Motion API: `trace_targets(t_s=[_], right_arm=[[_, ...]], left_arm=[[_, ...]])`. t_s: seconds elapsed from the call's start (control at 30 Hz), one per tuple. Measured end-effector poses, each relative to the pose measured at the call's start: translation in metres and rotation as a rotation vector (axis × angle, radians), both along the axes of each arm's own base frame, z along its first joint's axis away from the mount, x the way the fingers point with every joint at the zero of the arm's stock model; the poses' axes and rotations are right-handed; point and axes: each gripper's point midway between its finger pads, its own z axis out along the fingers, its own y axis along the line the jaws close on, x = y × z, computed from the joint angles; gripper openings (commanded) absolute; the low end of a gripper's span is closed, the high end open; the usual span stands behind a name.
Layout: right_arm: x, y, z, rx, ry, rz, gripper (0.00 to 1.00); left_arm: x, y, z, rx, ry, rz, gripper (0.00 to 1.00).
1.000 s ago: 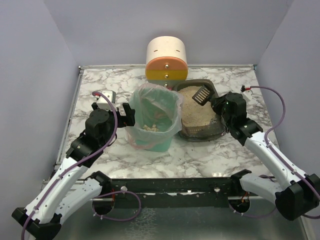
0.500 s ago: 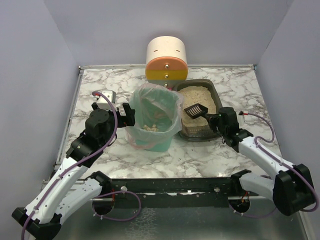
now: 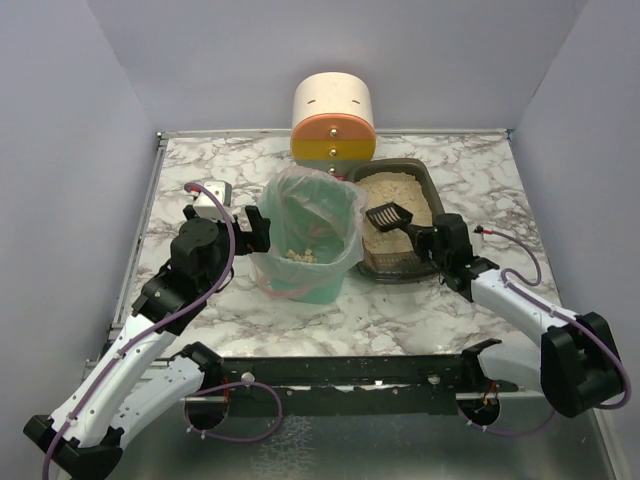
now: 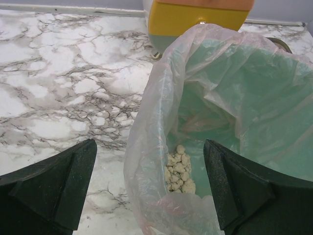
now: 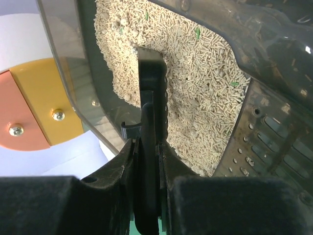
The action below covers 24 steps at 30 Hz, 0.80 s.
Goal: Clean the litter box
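Well, leftmost of the containers is the green bin [image 3: 305,248], lined with a clear plastic bag [image 4: 161,98] whose rim billows out over the top. At its bottom lies a small heap of pale clumps [image 4: 178,168]. Behind it, at the back of the marble table [image 3: 200,165], stands the cream, orange and yellow cylinder [image 3: 333,120].

Just to the right of the bin, close beside it, sits the litter box [image 3: 400,273]. It is a shallow dark grey tray with rounded corners, no wider than the bin. It holds beige litter [image 3: 398,188], which my right wrist camera shows as short pellets with a few green bits among them [image 5: 205,83]. The bed looks uneven, heaped toward the far end.

My left gripper [image 3: 255,228] hovers at the bin's left side with its fingers [image 4: 58,178] spread wide, holding nothing. The bag's rim lies between them in the wrist view.

My right gripper [image 3: 425,238] is over the near right part of the box, clamped tight on the handle of a black slotted scoop [image 3: 384,217]. The scoop head reaches left over the litter near the box's left wall. Whether it touches the pellets I cannot tell.
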Motion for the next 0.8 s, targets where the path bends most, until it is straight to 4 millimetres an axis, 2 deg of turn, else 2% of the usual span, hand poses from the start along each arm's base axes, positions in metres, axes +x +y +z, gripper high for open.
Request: trace_targets(t_s=[0.13, 0.23, 0.4, 0.8], right_arm=[[0.007, 0.002, -0.007, 0.004, 0.006, -0.007, 0.06], [0.017, 0.006, -0.009, 0.002, 0.009, -0.009, 0.16], [0.029, 0.010, -0.013, 0.000, 0.008, -0.008, 0.25], [0.017, 0.005, -0.028, -0.047, 0.070, 0.008, 0.48]], left_arm=[[0.000, 0.000, 0.000, 0.000, 0.001, 0.000, 0.99], [0.000, 0.000, -0.001, 0.001, 0.002, 0.000, 0.99], [0.001, 0.000, -0.001, 0.002, 0.004, 0.000, 0.99], [0.001, 0.000, -0.001, 0.002, 0.004, 0.000, 0.99]])
